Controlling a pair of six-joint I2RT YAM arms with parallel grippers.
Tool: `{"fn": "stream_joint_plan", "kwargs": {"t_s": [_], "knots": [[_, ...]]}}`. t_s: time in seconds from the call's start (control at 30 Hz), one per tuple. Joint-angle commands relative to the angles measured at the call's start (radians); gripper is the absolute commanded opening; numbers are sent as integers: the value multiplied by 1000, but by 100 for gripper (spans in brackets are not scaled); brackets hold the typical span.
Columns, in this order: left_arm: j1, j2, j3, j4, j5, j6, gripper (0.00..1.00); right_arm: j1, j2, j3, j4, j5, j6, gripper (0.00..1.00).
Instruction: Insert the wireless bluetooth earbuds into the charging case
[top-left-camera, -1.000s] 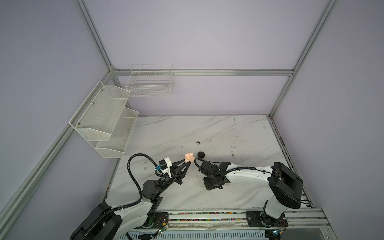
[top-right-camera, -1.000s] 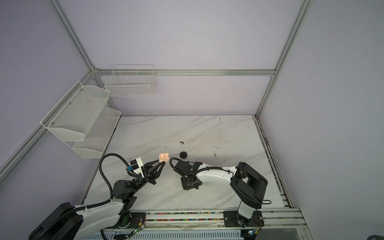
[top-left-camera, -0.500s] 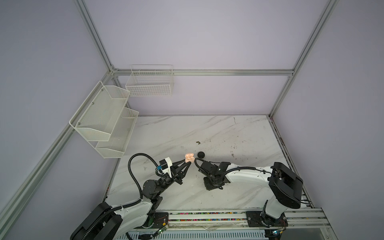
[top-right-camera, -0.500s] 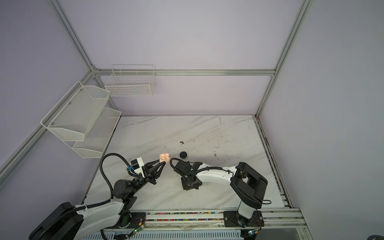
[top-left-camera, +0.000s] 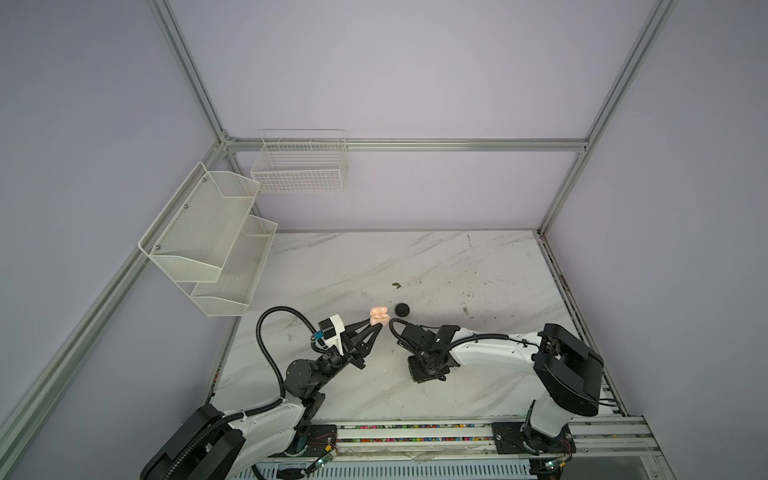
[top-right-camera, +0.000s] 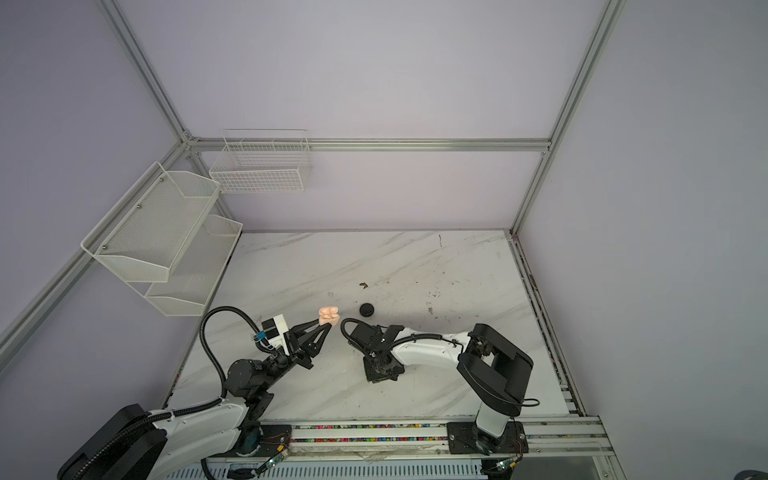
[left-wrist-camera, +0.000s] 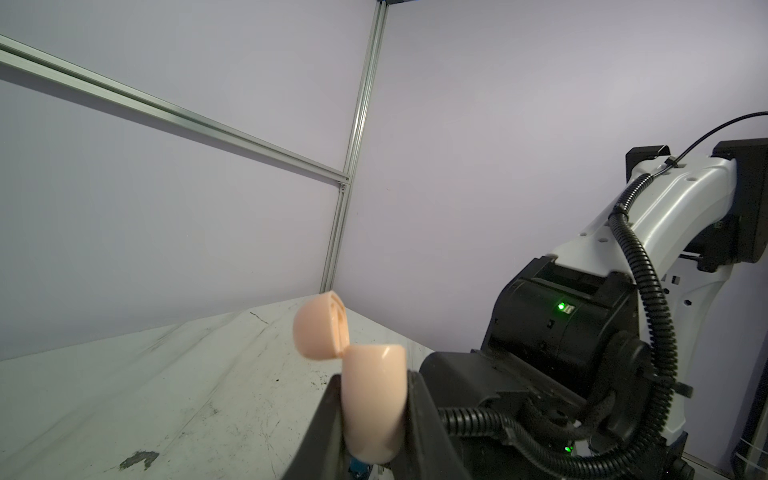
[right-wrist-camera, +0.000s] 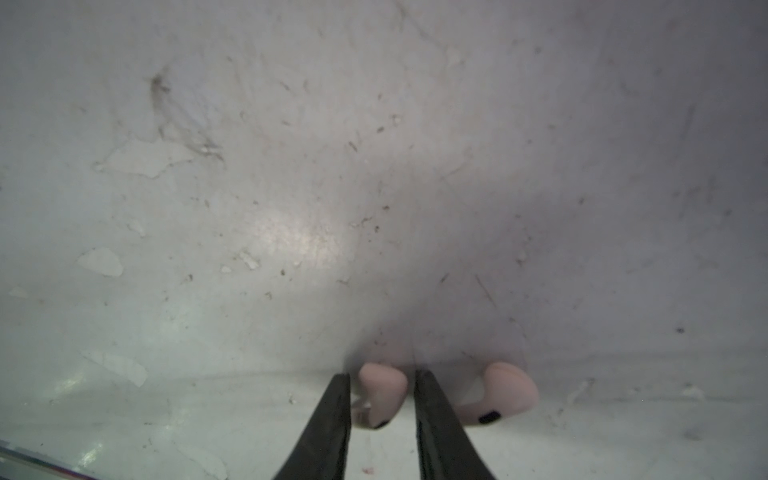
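My left gripper (top-left-camera: 376, 326) (left-wrist-camera: 374, 374) is shut on a pale pink charging case (top-left-camera: 379, 315) (top-right-camera: 329, 313) (left-wrist-camera: 372, 399) and holds it above the table. The case's lid (left-wrist-camera: 318, 328) is hinged open. My right gripper (top-left-camera: 426, 372) (right-wrist-camera: 382, 376) points straight down at the table, to the right of the case. Its jaws stand narrowly open around a pale pink earbud (right-wrist-camera: 382, 395) lying on the marble, with thin gaps on both sides. A second pale pink earbud (right-wrist-camera: 505, 392) lies just beside the gripper, outside its fingers. In both top views the right wrist hides these earbuds.
A closed round black case (top-left-camera: 402, 309) (top-right-camera: 367, 309) sits on the marble table (top-left-camera: 415, 257) just behind the two grippers. White mesh shelves (top-left-camera: 208, 241) and a wire basket (top-left-camera: 299, 166) hang on the left and back walls. Dark smudges mark the tabletop.
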Motion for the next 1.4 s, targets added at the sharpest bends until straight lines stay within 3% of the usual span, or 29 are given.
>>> {"fn": "stream_joint_plan", "kwargs": {"t_s": [0.0, 1.37], "knots": [[3, -3, -28, 34, -4, 21, 0, -5, 38, 12, -5, 6, 12, 28], [3, -13, -28, 23, -33, 14, 0, 3, 34, 33, -47, 67, 5, 20]]}}
